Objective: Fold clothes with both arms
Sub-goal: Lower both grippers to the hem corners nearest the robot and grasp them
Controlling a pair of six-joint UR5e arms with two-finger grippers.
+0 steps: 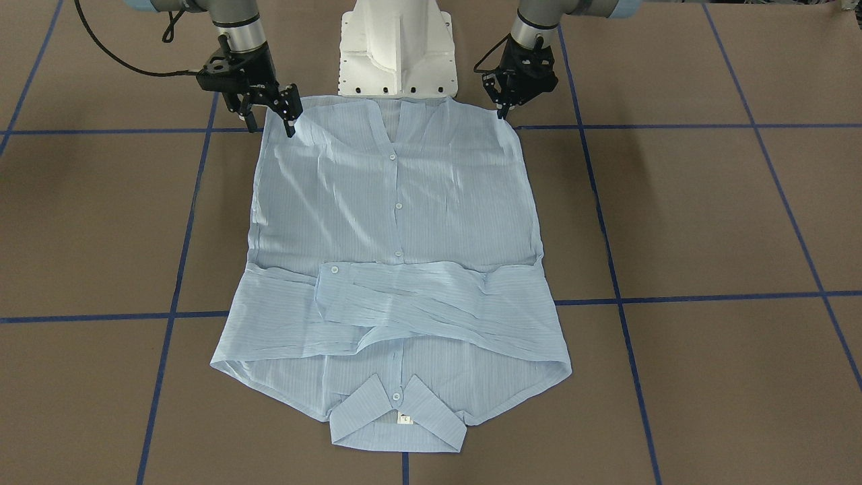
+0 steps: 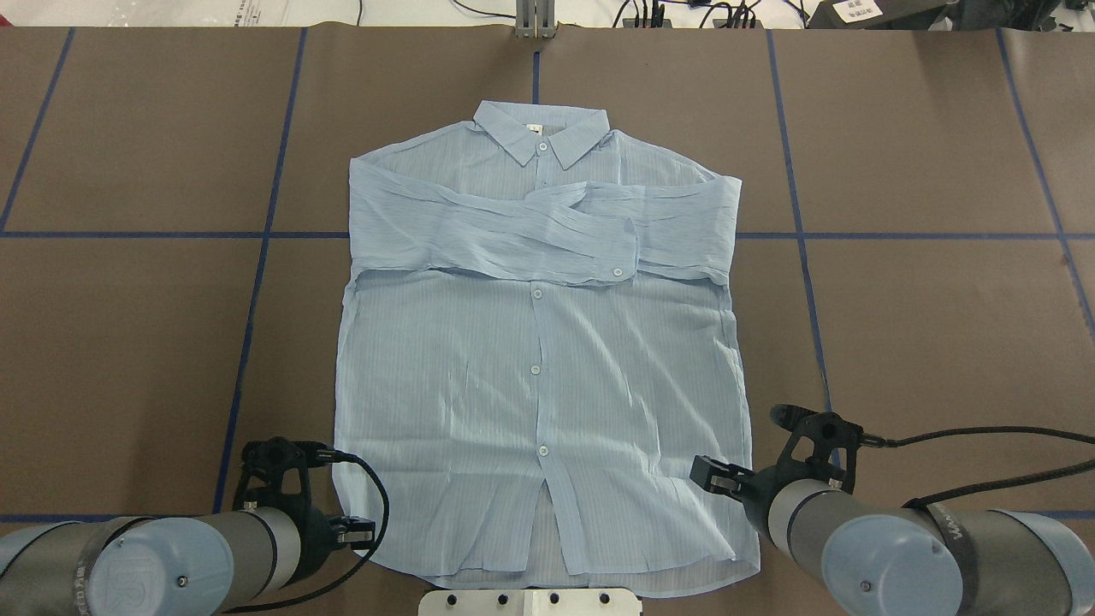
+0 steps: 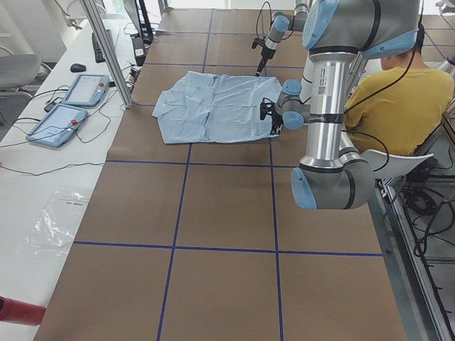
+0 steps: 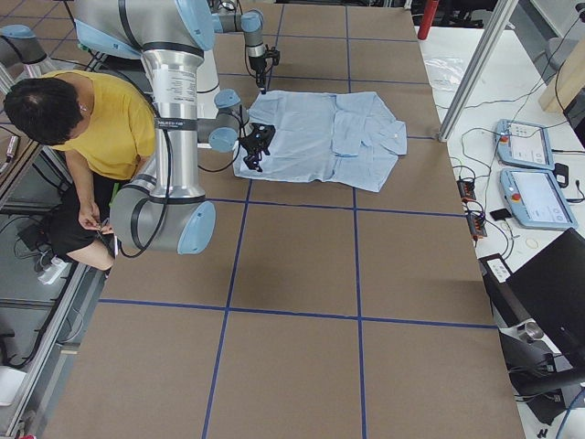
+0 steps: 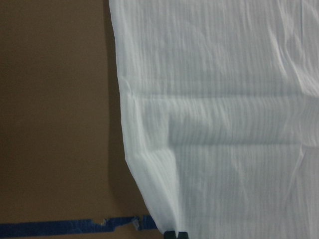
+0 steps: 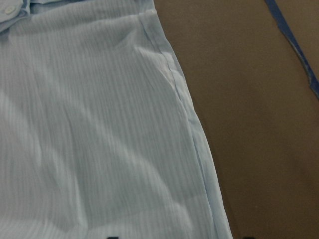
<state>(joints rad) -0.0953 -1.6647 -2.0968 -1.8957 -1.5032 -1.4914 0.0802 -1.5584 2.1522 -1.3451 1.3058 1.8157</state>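
Note:
The pale-blue striped shirt (image 1: 397, 222) lies flat and buttoned on the brown table, sleeves folded across the chest, collar away from me (image 2: 541, 137). My left gripper (image 1: 502, 113) is down at the hem's corner. In the left wrist view its fingertips (image 5: 175, 234) are together on the shirt's edge (image 5: 224, 124). My right gripper (image 1: 271, 124) is open at the other hem corner, with one finger over the cloth and one beside it. In the right wrist view the shirt's side edge (image 6: 189, 124) runs between its wide-apart tips.
The white pedestal base (image 1: 397, 54) stands just behind the hem. Blue tape lines (image 1: 673, 126) cross the brown table cover. A seated person in yellow (image 3: 398, 99) is beside the robot. Two tablets (image 3: 71, 103) lie on the side bench.

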